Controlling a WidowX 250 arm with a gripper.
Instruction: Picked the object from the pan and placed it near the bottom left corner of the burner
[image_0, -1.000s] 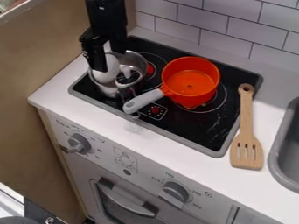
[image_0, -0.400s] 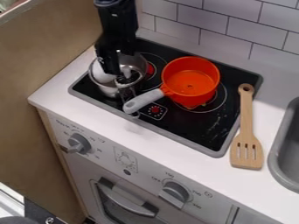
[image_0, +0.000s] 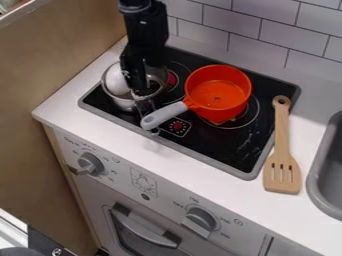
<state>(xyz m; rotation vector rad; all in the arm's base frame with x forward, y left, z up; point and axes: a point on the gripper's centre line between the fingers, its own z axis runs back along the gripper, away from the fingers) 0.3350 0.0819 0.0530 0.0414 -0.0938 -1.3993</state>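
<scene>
The gripper (image_0: 139, 90) hangs down over the right half of the metal pot (image_0: 127, 104) at the cooktop's back left. Its lower end is in front of the pot's opening, hiding much of the inside. A pale rounded object (image_0: 115, 80) lies at the pot's left side, just left of the gripper. Something dark shows low in the pot beside the gripper; what it is I cannot tell. The pot rests on the black cooktop with burner rings (image_0: 234, 147), its handle toward the front.
An orange pan (image_0: 218, 95) stands right of the pot, its grey handle pointing front-left. A wooden slotted spatula (image_0: 282, 150) lies along the cooktop's right edge. The sink (image_0: 327, 170) is at the far right, and a tan side panel (image_0: 53, 65) stands left.
The gripper has moved rightward and slightly down, from the pot's left side to its right half, uncovering more of the pale object. The pot and orange pan have not moved.
</scene>
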